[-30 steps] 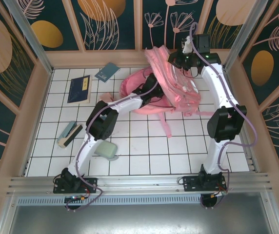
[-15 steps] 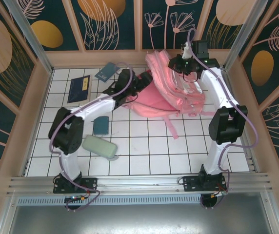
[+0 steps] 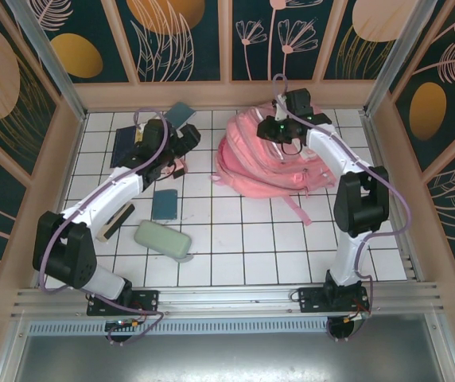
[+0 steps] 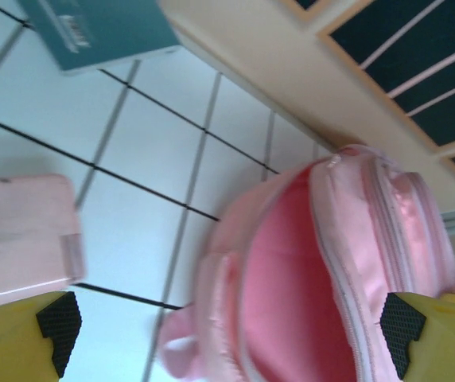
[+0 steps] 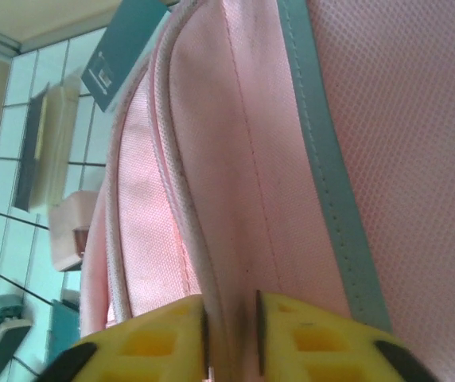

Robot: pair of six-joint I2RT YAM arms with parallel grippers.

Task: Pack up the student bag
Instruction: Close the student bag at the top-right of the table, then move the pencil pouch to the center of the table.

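The student bag (image 3: pixel 269 159), a big pink backpack, lies at the back right of the tiled floor with its mouth facing left. My right gripper (image 3: pixel 280 128) is opening at a fold of fabric at the bag's rim (image 5: pixel 235 239), with the cloth between its yellow fingers (image 5: pixel 164 338). My left gripper (image 3: pixel 184 143) hovers left of the bag and stands open, nothing between its fingers (image 4: pixel 56 318). It looks into the bag's open pink interior (image 4: pixel 291 270). A small pink case (image 4: pixel 21 239) lies just under the left gripper (image 4: pixel 227 334).
A teal notebook (image 3: pixel 181 113) lies by the back wall, and a dark blue book (image 3: pixel 126 148) sits partly under the left arm. A small teal booklet (image 3: pixel 164 204), a pale green pouch (image 3: pixel 164 239) and a beige-and-black eraser (image 3: pixel 114 219) lie front left. Wooden walls enclose the floor.
My left arm has pulled out of the bag's mouth and swung left. My right gripper has moved left and lower with the rim, and the bag has slumped flatter.
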